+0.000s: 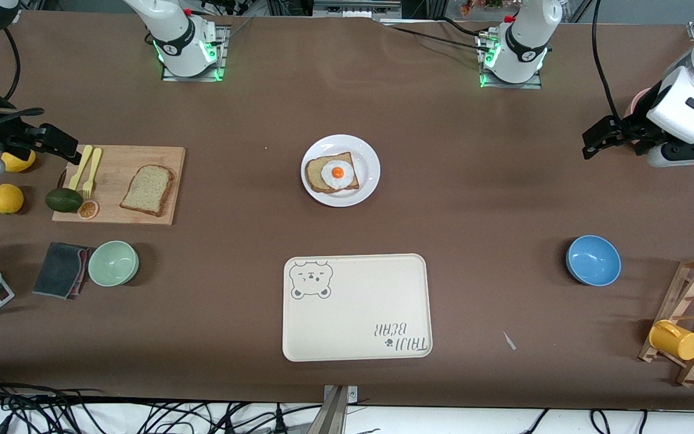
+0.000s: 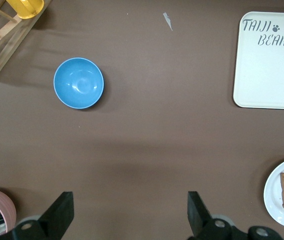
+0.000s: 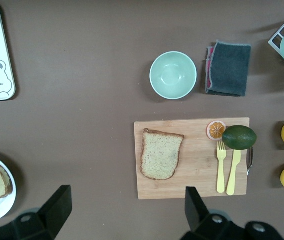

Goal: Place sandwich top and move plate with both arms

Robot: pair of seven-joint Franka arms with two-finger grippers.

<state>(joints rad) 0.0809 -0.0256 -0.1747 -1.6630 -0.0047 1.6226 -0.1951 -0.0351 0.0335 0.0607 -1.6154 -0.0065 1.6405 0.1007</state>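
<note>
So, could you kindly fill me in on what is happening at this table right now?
Nothing is being handled yet. The left gripper hangs open at its end of the table, and the right gripper hangs open by the cutting board. The sandwich top lies on that board, untouched. The plate, mid-table, carries a bread slice with a fried egg. The bear tray lies nearer the front camera.

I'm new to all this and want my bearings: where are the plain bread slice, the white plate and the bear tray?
sandwich top (image 1: 147,190), front view, middle of the slice's face.
plate (image 1: 368,158), front view, bare white rim.
bear tray (image 1: 356,313), front view, bare middle.
</note>
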